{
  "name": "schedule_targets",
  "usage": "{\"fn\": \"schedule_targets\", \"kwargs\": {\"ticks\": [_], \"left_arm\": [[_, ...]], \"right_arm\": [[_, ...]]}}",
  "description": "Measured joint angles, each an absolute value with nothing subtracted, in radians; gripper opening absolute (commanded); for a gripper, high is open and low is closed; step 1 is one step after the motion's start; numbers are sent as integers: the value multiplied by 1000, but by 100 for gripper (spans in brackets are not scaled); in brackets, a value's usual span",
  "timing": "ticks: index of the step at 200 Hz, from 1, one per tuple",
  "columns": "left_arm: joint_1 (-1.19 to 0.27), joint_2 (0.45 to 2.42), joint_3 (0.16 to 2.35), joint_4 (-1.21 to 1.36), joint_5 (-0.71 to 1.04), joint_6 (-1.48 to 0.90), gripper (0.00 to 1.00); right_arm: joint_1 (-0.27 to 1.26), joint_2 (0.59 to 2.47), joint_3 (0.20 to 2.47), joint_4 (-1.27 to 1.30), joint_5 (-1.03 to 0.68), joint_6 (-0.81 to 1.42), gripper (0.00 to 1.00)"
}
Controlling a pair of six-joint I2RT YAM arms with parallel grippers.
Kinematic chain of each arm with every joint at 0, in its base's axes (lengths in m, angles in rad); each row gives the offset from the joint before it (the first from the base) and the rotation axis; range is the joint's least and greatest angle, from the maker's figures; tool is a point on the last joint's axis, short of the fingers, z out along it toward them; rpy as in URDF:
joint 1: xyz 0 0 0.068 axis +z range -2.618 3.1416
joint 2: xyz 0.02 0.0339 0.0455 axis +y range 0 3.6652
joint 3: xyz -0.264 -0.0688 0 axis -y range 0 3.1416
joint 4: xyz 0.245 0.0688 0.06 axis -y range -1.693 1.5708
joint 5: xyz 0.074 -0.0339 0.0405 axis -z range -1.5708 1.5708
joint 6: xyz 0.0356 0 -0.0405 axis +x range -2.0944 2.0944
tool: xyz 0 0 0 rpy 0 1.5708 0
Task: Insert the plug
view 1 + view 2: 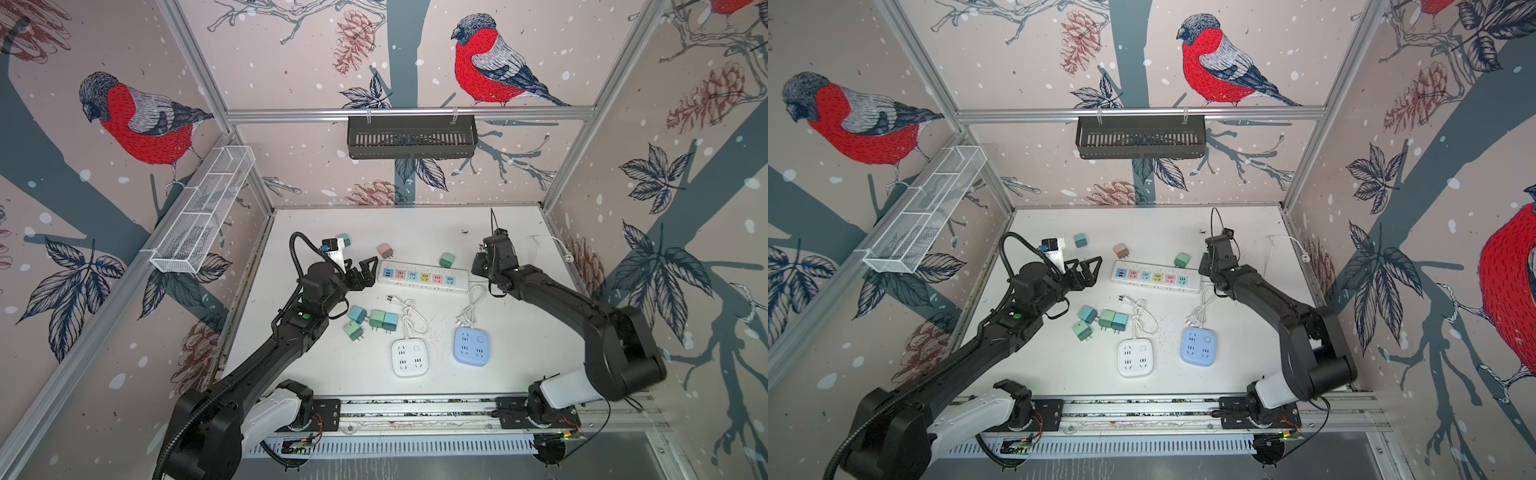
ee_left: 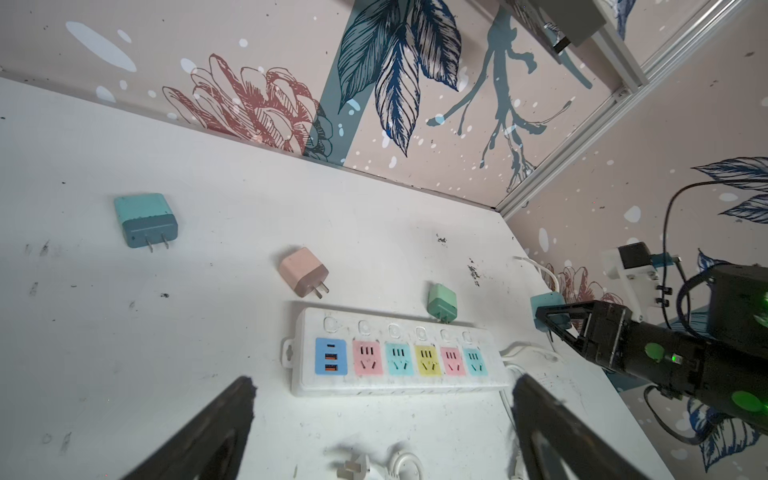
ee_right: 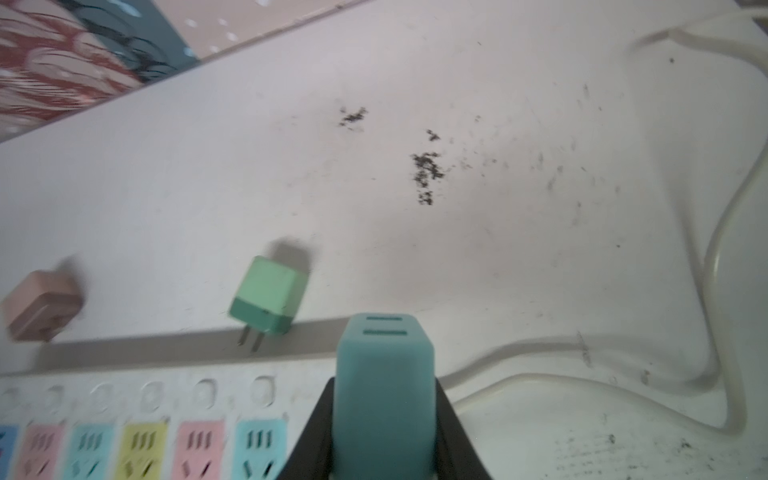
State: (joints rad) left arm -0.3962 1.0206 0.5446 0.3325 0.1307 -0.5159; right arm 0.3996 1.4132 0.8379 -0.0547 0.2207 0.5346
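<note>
Teal plug adapter (image 3: pixel 384 365): light, rigid, slick plastic; right hand (image 3: pixel 384 436) pinches its flat sides. Left hand (image 1: pixel 364 272) spread, empty.

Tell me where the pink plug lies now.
In a top view the pink plug lies on the table, just behind the left end of the power strip.

Left gripper (image 1: pixel 1094 272) open, just beside power strip (image 1: pixel 1156 277) end; right gripper (image 1: pixel 1204 270) over opposite end; four greenish plugs (image 1: pixel 1106 319) clustered nearer front.
</note>
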Motion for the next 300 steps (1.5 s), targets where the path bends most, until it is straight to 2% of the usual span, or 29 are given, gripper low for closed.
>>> {"fn": "schedule_targets", "kwargs": {"ticks": [41,64,82,105,124,159,175,197,231,300], "left_arm": [[-396,931,408,493,212,-515,97],[-400,899,386,551,241,-497,96],[-414,887,385,571,252,-469,86],[-437,895,363,638,283,-419,80],[-451,920,303,733,334,-391,72],[-470,981,309,805,391,-332,65],[-476,1015,345,809,413,-300,56],[-506,1038,339,831,488,-215,56],[-576,1033,321,825,546,-54,49],[-787,1074,385,658,545,329,48]], "right_arm": [[671,1092,548,193,247,390,4],[764,958,390,336,236,280,3],[805,879,309,407,204,192,3],[844,787,222,492,92,49,3],[887,733,154,537,9,-65,1],[920,735,55,631,-57,-245,1],[936,771,39,665,-81,-307,1],[952,828,43,705,-99,-361,1],[978,887,63,716,-105,-414,1],[1020,856,47,719,-137,-474,1]]}}
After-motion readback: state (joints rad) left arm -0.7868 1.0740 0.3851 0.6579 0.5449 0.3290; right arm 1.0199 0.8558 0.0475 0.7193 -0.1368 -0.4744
